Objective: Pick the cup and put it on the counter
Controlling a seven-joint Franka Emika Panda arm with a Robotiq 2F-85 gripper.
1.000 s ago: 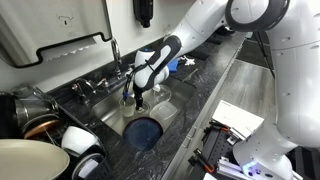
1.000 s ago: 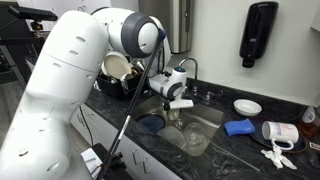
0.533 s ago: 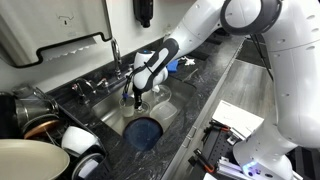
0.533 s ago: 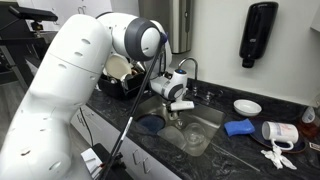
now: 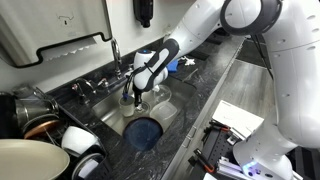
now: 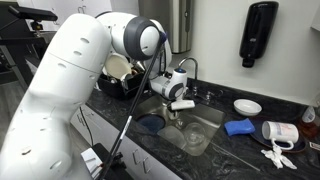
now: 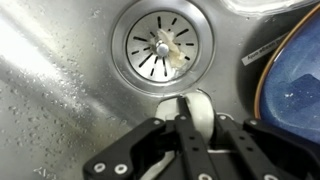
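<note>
The cup [image 7: 197, 106] is small and pale cream, and it sits on the steel sink floor just below the drain [image 7: 160, 45]. My gripper [image 7: 203, 118] reaches down into the sink [image 5: 165, 108] and is shut on the cup, with its black fingers [image 7: 190, 138] pinching the cup's wall. In both exterior views the gripper [image 5: 135, 99] [image 6: 172, 112] is low inside the basin. The black speckled counter [image 5: 205, 88] [image 6: 240, 152] surrounds the sink.
A blue plate [image 5: 145, 132] [image 7: 295, 70] lies in the sink beside the cup. The faucet [image 5: 114, 52] stands behind the basin. Stacked dishes [image 5: 40, 125] crowd one end of the counter. A white bowl [image 6: 247, 106] and a blue sponge [image 6: 238, 127] sit on the other end.
The jaws have closed from wide open onto the cup's wall. The arm itself has hardly moved.
</note>
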